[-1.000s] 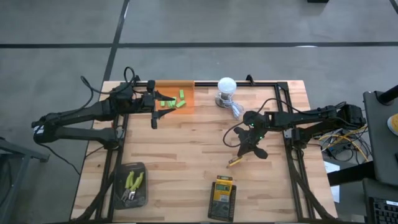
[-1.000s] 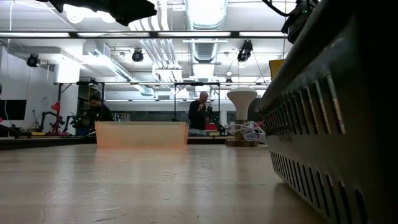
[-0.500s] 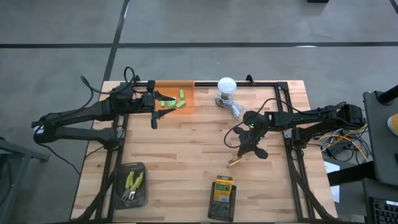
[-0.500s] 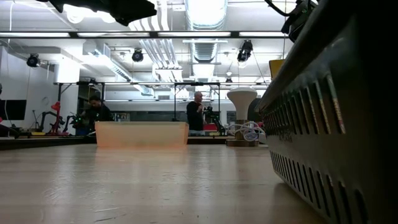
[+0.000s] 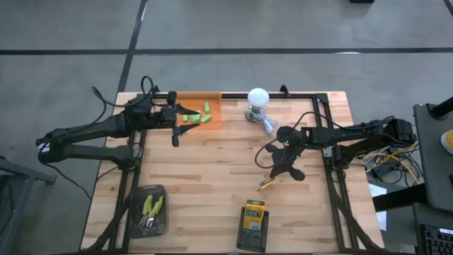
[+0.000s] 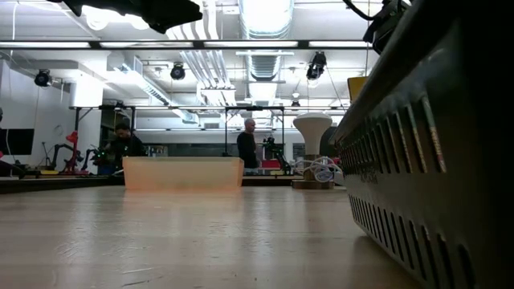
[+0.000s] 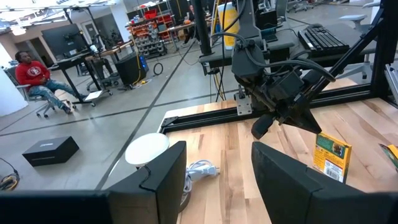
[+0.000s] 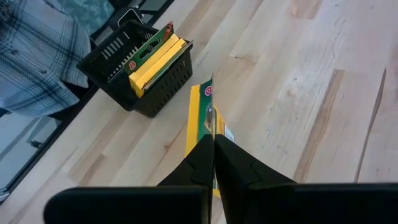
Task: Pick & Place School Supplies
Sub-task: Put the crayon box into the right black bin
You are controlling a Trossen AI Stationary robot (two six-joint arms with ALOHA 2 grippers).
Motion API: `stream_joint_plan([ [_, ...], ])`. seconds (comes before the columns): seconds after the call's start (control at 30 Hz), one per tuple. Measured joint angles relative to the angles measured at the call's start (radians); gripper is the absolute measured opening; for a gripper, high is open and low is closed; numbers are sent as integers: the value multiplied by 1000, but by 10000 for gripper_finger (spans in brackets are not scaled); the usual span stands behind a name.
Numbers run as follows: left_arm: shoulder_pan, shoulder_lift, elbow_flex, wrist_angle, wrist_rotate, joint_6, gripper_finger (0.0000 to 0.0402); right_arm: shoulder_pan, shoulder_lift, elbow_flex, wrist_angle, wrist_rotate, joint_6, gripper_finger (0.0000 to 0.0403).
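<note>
1. Your right claw point(image 5: 277, 175) hangs over the middle right of the table point(image 5: 212, 163). Its fingers are squeezed tight on the thin edge of a crayon box point(image 8: 202, 121).
2. That crayon box is on the wood. It stands on edge, and the black basket point(image 8: 140, 65) is near it.
3. The basket sits at the near edge of the table. Two more crayon boxes point(image 8: 152, 53) already stand inside it.
4. The box looks light, flat and made of card. It can bend or slip, so hold it by the thin edge and squeeze only gently.
5. I think the next move is to let go of it and leave it on the table.
6. Your left claw point(image 7: 217, 168) waits at the far left, by the orange tray point(image 5: 198, 113). Its fingers are spread apart and hold nothing.
7. Green blocks point(image 5: 196, 115) lie in that tray.
8. The small pliers point(image 5: 149, 210) lie in a dark tray point(image 5: 145, 227) at the near left.
9. The white bulb point(image 5: 257, 97) sits at the far edge.
</note>
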Motion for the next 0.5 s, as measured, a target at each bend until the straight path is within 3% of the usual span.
stream_joint_plan([
  [0.5, 0, 0, 0, 0, 0, 0, 188, 0, 0, 0, 23, 1, -11, 16],
])
